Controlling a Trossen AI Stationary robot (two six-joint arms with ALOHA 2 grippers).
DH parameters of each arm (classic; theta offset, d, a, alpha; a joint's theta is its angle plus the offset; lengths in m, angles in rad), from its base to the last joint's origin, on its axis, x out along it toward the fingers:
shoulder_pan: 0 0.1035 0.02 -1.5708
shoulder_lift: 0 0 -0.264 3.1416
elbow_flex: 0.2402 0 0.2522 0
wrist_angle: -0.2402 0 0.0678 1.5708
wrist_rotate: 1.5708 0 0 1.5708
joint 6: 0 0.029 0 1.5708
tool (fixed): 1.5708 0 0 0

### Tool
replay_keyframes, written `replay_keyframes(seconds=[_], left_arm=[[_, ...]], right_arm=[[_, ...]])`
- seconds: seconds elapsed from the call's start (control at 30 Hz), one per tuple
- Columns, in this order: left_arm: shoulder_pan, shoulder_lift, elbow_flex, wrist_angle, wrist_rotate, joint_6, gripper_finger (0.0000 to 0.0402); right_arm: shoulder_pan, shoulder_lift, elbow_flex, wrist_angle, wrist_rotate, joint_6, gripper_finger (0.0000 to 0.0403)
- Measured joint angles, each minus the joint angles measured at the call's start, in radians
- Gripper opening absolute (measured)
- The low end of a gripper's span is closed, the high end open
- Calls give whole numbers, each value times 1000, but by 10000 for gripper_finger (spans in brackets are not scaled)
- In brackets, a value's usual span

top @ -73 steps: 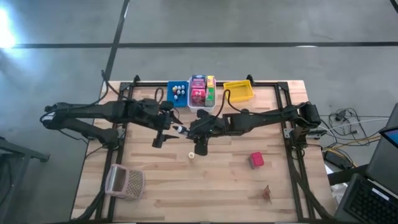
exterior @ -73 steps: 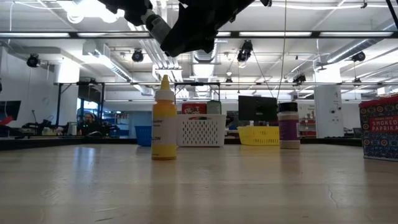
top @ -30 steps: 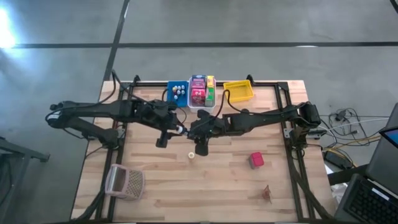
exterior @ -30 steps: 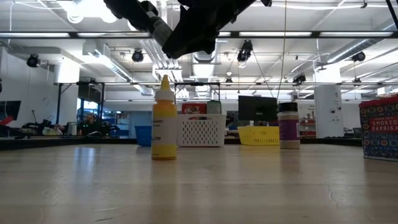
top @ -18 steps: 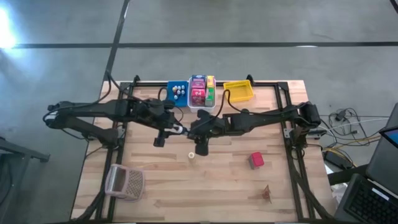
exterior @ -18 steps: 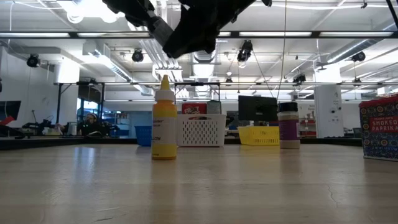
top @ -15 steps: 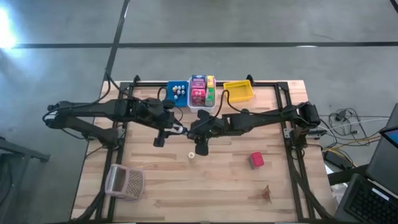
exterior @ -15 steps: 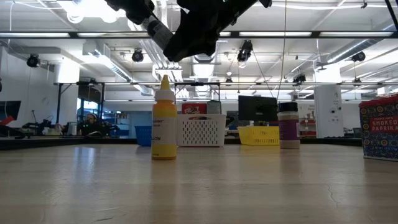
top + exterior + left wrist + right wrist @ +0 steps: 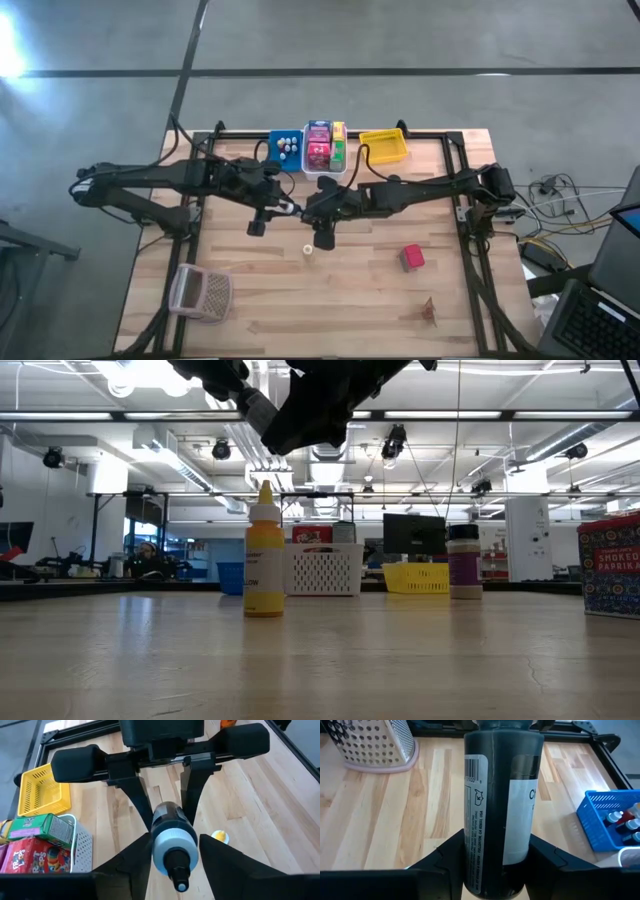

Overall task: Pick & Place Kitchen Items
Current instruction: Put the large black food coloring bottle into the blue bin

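Observation:
A dark bottle (image 9: 502,805) with a white label and a grey nozzle cap (image 9: 173,842) hangs slanted in the air above the table's middle, between both grippers. My right gripper (image 9: 318,207) is shut on its body. My left gripper (image 9: 272,205) is part open around its cap end. A yellow squeeze bottle (image 9: 263,550) and a dark-lidded jar (image 9: 463,560) stand upright on the table below. A red paprika box (image 9: 412,258) stands nearer the right edge. More small boxes and jars sit in the bins at the far edge. My left gripper has the bottle's grey cap (image 9: 165,832) between its two fingers (image 9: 132,862), coming slanted down from the table's left, along the bottle. The bottle is clear of the table. My right gripper pinches the bottle's dark body near its base (image 9: 495,870) between both fingers (image 9: 445,857), coming slanted down from the table's right, across the bottle. The bottle is lifted clear and is tilted, its cap pointing toward the left arm.
A blue bin (image 9: 287,148), a white bin (image 9: 322,178) and a yellow bin (image 9: 384,146) line the far edge. A pinkish mesh basket (image 9: 203,292) lies near the near-left corner. A small reddish thing (image 9: 428,312) lies near the near-right corner. Bare wood lies between.
My left arm has shifted slightly toward the table's right. The right gripper and the bottle have kept their place in the air.

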Motion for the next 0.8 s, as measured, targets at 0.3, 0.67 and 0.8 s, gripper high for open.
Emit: replay_keyframes(seconds=[0.3,0.67,0.8], left_arm=[[0,0,0,-9,-2,0,124],[2,-1,0,-25,-4,-1,131],[5,-4,3,-62,-29,-4,127]], right_arm=[[0,0,0,0,-2,-4,137],[0,0,0,0,-2,-1,159],[0,-1,1,0,-1,1,173]])
